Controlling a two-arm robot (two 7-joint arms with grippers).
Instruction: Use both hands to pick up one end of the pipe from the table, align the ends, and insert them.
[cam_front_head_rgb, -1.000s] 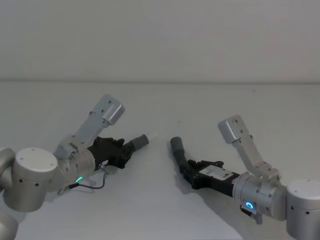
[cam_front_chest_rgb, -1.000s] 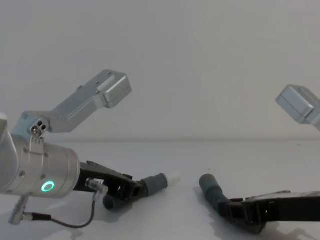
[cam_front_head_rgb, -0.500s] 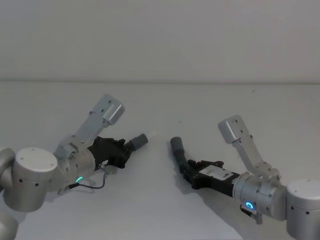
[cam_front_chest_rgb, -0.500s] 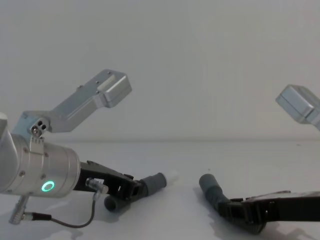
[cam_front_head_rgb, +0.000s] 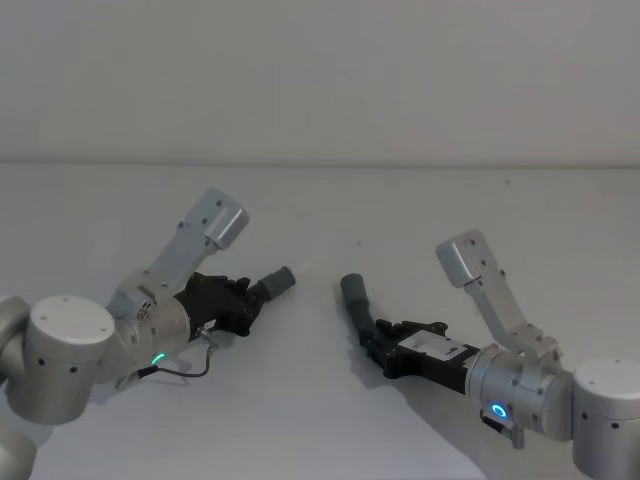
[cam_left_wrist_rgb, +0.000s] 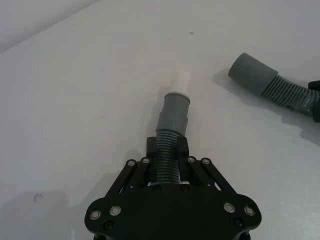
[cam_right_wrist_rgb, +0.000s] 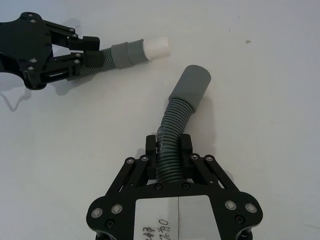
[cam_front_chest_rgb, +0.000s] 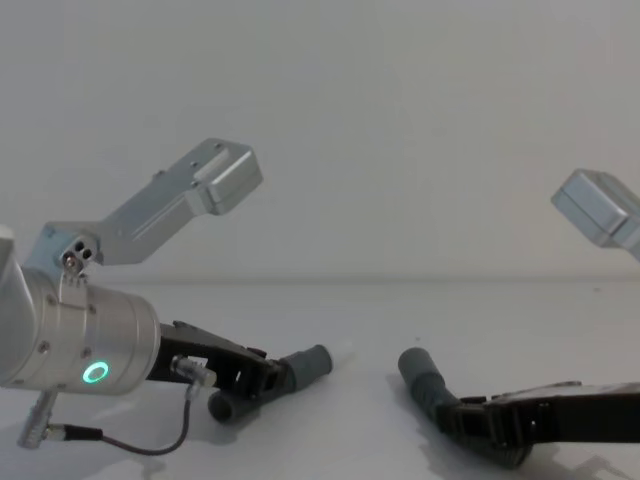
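clamps the left claw tight on the ribbed stretch of the first pipe piece, fingers pressed to both sides. aims its smooth cuff and narrower whitish tip forward and to the right. clamps the right claw the same way on the ribbed stretch of the second pipe piece, bent, with its wider socket end aimed forward and slightly left. holds the two ends near each other yet apart, not in line. sits low over the white table; cannot tell whether either piece touches it.
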